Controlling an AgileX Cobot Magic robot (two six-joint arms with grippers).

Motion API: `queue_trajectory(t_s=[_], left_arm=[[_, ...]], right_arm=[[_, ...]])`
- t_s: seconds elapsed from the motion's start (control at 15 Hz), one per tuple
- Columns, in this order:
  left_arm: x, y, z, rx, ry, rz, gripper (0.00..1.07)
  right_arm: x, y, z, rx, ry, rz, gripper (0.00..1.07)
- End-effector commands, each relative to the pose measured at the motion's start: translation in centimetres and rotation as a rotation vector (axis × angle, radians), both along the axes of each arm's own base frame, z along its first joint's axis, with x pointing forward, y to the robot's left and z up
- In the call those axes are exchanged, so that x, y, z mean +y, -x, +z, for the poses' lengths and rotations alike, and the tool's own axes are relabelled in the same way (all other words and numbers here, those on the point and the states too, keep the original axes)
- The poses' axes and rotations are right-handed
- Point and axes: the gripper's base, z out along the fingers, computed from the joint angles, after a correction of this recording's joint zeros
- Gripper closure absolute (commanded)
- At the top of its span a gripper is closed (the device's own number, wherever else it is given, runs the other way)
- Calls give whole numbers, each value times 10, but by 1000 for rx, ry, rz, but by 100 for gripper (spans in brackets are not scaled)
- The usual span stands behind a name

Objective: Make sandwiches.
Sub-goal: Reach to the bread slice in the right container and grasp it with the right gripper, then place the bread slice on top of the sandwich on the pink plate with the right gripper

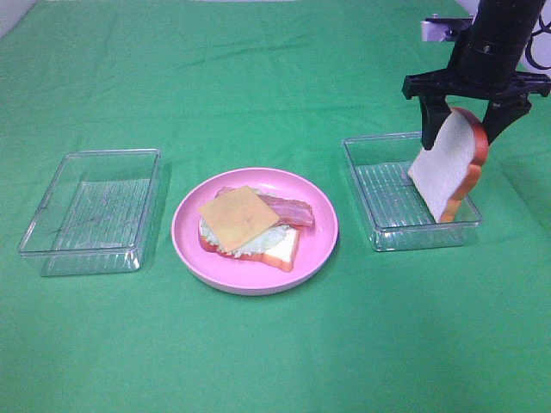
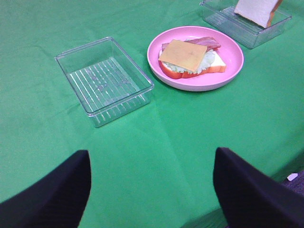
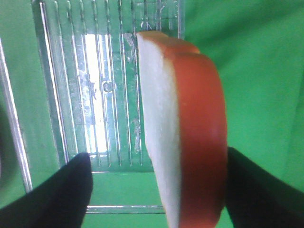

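Observation:
An open-faced sandwich point(image 1: 250, 225) lies on the pink plate point(image 1: 194, 249): a white bread slice with lettuce, a bacon strip point(image 1: 293, 209) and a yellow cheese square point(image 1: 238, 217) on top. A second bread slice point(image 1: 446, 163) stands tilted on edge in the right clear tray point(image 1: 379, 232). My right gripper point(image 1: 463, 138) straddles its upper part. In the right wrist view the slice point(image 3: 190, 118) sits between the open fingers of this gripper point(image 3: 156, 190), one finger at the crust, a gap at the other. My left gripper point(image 2: 152, 190) is open and holds nothing, high over the cloth.
An empty clear tray point(image 1: 112, 152) sits left of the plate, also seen as the empty tray point(image 2: 104, 80) in the left wrist view. Green cloth covers the whole table. The left arm does not show in the high view.

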Motion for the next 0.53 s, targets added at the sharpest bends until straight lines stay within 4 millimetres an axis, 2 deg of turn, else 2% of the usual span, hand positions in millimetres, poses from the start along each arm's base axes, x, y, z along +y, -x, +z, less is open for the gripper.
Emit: queue_trajectory(t_s=[0.07,0.13,0.2,0.27,0.4,0.53], left_arm=[[2,2,0,-22,15,0,37],[2,2,0,-22,15,0,37],[2,2,0,-22,15,0,37],[2,2,0,-22,15,0,37],[2,2,0,-22,15,0,37],[2,2,0,-22,15,0,37]], right_arm=[[-4,4,0,53,16,18,74],[-4,4,0,57,17,17,84],[-4,5,0,62,19,17,99],[-4,6,6,44,17,17,107],[-3,8,21,-6,-4,13,107],[0,17,51,-74,-53,7,107]])
